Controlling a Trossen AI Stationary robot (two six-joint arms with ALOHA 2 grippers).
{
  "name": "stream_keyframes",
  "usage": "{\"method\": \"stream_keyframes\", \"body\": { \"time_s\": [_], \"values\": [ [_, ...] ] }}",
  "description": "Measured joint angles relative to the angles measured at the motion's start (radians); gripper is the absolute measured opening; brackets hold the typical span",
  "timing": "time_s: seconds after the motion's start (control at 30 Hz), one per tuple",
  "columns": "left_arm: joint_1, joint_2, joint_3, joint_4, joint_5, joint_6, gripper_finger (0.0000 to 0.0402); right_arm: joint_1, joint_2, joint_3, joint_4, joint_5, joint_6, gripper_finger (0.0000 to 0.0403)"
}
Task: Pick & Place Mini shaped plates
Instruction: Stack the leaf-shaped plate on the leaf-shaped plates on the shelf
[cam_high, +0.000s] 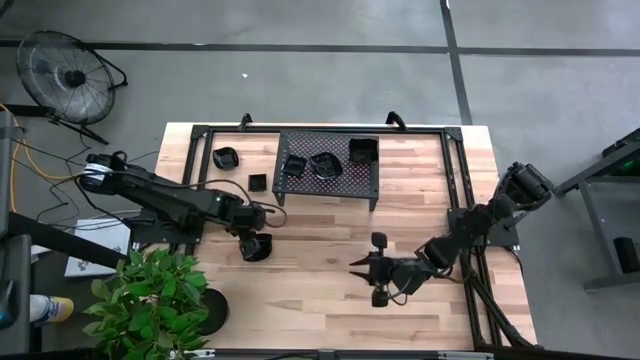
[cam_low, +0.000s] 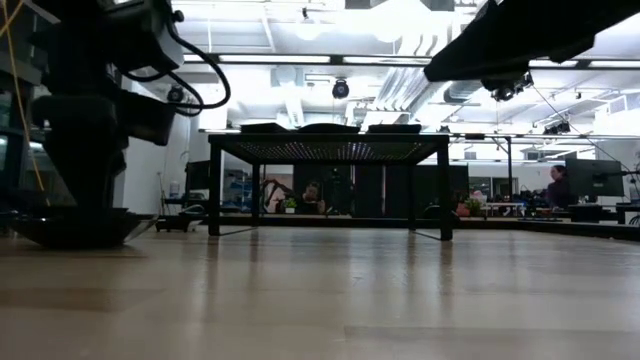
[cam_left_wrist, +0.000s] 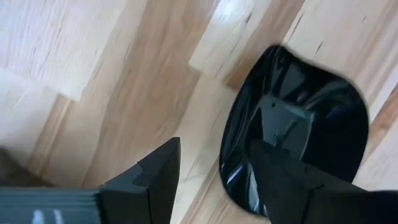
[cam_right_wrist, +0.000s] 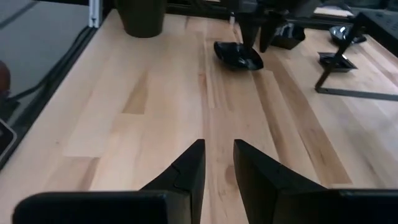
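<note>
Table (cam_high: 330, 300): pale wood planks, framed by dark rails along its far and right sides.

Rack (cam_high: 330, 185): black perforated mesh on four legs, placed at the far middle of the table. Three plates are seen on its top: a square one (cam_high: 363, 151) at the right corner, a scalloped one (cam_high: 325, 165) in the middle, another (cam_high: 295, 165) at the left.

Loose plates: one round plate (cam_high: 226, 156) is set on the wood left of the rack; a small square plate (cam_high: 258, 182) lies nearer, just beside the rack's left leg.

Left gripper (cam_high: 255, 240): lowered over a round glossy plate (cam_left_wrist: 298, 124) that sits on the table, well in front of the rack's left end. In the left wrist view the fingers are spread, one finger (cam_left_wrist: 292, 180) placed inside the plate's bowl and the other outside its rim, so the rim is straddled. Whether the rim is actually pinched cannot be told. In the low view the plate is seen resting on the wood at the far left.

Right gripper (cam_high: 368, 265): held above bare wood at the near right of the table, pointed toward the left arm. Its fingers (cam_right_wrist: 186, 171) are parted by a narrow gap, with nothing between them.

Potted plant (cam_high: 155, 295): placed at the table's near left corner.

Floor fan (cam_high: 65, 70): stood on the floor beyond the far left corner.
</note>
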Motion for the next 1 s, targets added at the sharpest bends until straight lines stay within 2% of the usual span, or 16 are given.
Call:
{"method": "stream_keyframes", "body": {
  "time_s": [0.23, 0.53, 1.0],
  "values": [
    [0.0, -0.003, 0.0, -0.004, 0.018, 0.0, 0.0183, 0.015, 0.0, 0.001, 0.009, 0.037, -0.006, 0.0078],
    [0.0, -0.003, 0.0, 0.02, 0.027, 0.002, 0.012, 0.015, 0.0, 0.001, 0.006, 0.035, -0.003, 0.0078],
    [-0.001, 0.049, 0.0, 0.023, 0.053, 0.026, 0.0053, 0.029, 0.001, 0.001, 0.002, 0.031, 0.003, 0.0078]
  ]
}}
